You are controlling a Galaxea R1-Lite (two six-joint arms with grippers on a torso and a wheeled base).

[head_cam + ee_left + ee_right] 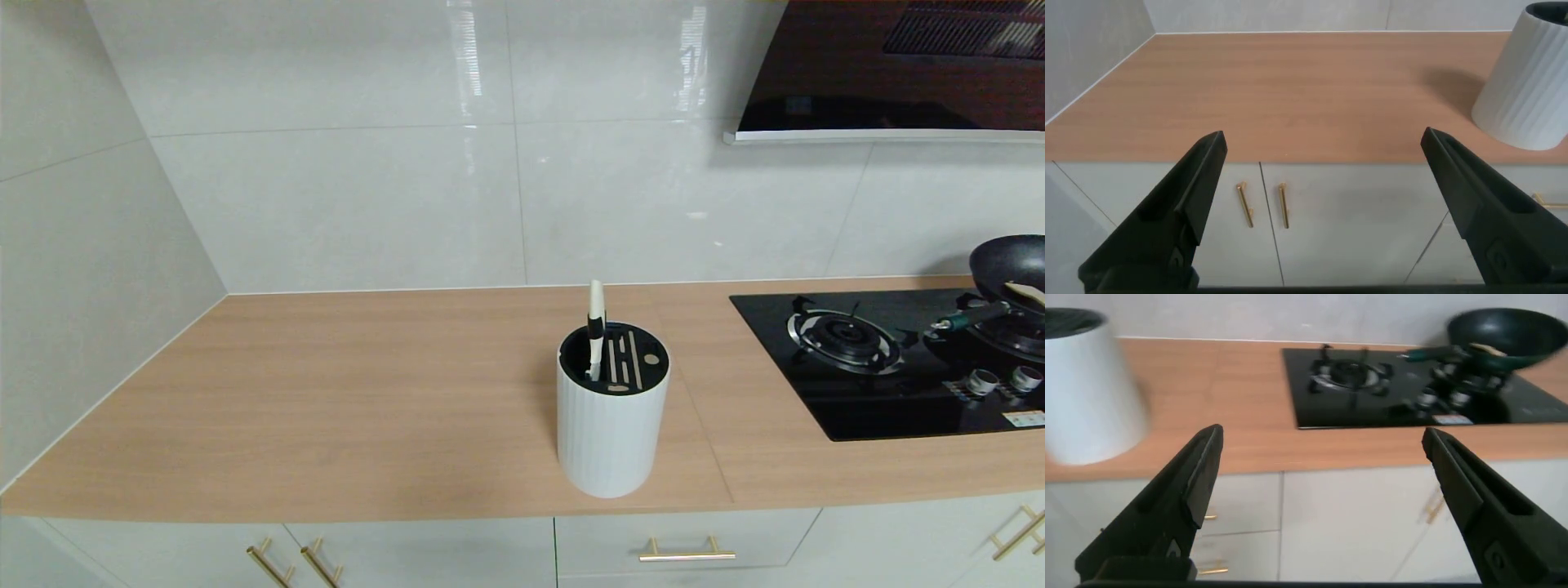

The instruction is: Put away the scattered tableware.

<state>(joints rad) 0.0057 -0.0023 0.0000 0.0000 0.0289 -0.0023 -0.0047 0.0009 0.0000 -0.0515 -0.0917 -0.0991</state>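
White ribbed cylindrical holder (pixel 612 425) stands on the wooden counter (pixel 326 392), with a white-and-black-handled utensil (pixel 596 322) upright in its slot. Left end effector (pixel 1323 143) and right end effector (pixel 1323 434) gape wide, empty, off the counter's front edge. Likely finished; hold arms clear of holder.

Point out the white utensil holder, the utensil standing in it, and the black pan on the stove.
white utensil holder (pixel 611 441), head view, on its ribbed side wall.
utensil (pixel 596 304), head view, on the pale top of its handle.
black pan (pixel 1006 263), head view, on its dark bowl.
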